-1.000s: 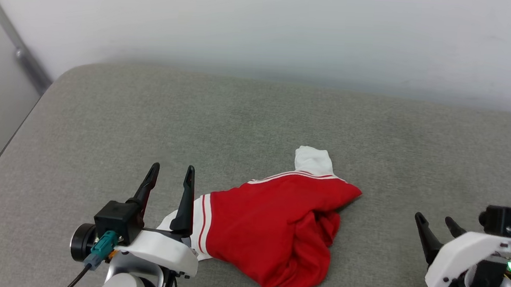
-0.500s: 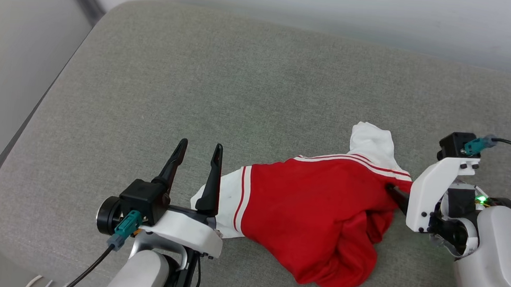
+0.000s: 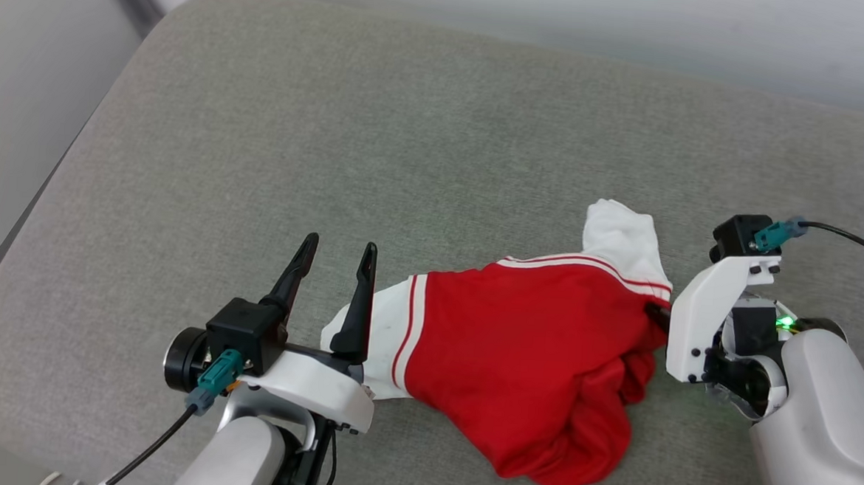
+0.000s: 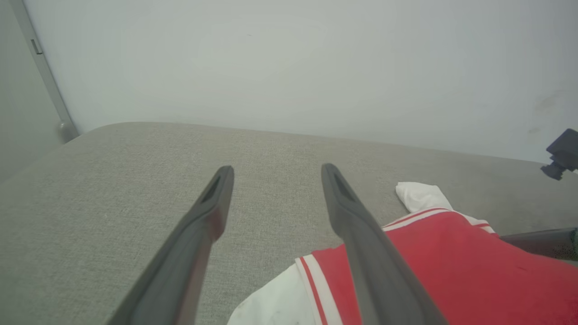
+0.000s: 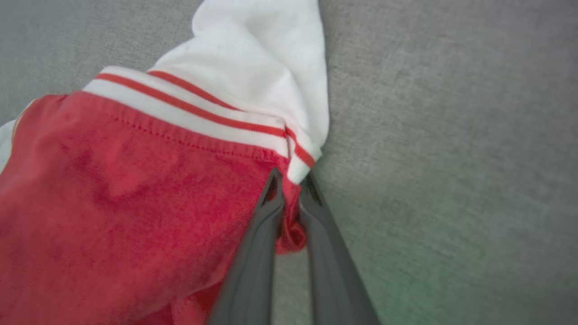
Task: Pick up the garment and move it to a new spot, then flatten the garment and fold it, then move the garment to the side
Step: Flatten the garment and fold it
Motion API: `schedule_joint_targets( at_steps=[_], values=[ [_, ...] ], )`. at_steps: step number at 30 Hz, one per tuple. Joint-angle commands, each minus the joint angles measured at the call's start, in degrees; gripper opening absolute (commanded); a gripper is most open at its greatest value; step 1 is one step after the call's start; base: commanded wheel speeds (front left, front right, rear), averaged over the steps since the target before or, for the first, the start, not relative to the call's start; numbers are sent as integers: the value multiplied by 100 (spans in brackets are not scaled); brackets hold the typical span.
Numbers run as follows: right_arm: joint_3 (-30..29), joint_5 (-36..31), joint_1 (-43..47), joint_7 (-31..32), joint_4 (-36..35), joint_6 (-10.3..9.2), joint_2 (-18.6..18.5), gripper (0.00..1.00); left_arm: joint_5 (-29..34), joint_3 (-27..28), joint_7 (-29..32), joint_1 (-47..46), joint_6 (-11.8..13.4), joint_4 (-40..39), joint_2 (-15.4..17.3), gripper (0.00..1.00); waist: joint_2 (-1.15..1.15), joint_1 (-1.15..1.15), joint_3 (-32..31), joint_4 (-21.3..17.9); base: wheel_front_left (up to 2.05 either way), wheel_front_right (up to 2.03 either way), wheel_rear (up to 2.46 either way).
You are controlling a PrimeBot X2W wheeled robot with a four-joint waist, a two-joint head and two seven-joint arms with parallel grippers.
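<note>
Head view from above, 2 wrist views low, sharing garment (image 3: pixel 514 365)

Plain indoor room: grey upholstered cushion (image 3: pixel 407 160) set against a bare white wall (image 4: pixel 289 67).

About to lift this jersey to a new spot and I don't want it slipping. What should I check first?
1. Right gripper shut on the red jersey, at its edge under the striped trim: ok.
2. Red cloth shows between its two fingers: ok.
3. How many layers it pinches: cannot tell.
4. Left gripper open, holding nothing: ok.
5. Left gripper clear of the white panel: ok; it is held above it.
6. Bare grey cushion beyond the jersey for a new spot: ok.
</note>
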Motion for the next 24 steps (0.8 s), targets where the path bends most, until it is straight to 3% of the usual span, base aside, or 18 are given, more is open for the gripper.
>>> schedule_joint_targets(
  at_steps=[1,8,13,18,22,23,24],
  values=[
    [73,16,-20,-132,-51,-11,-79,0,26,7,8,30,16,16,46,100,0,0,-108,-121,0,0,0],
    [191,37,317,-468,-1130,-9,-405,0,-37,42,115,235,97,-34,182,100,0,0,-478,-584,0,0,0],
    [-280,-164,1052,-290,-2351,-8,-527,0,-56,75,203,379,178,-137,285,100,0,0,-624,-914,0,0,0],
    [-1038,-394,2240,82,-3270,-7,-99,0,-76,52,291,462,229,-241,311,100,0,0,-685,-1114,0,0,0],
    [-1252,-421,3014,201,-3155,-8,265,0,-106,48,319,493,246,-265,339,100,0,0,-708,-1215,0,0,0],
    [-1235,-445,3149,192,-3051,-7,314,21,-104,42,334,498,250,-267,347,100,0,0,-711,-1236,0,0,0],
    [-1215,-416,3233,149,-2935,-7,380,56,-110,43,336,508,254,-271,349,100,0,0,-713,-1259,0,0,0]
  ],
)
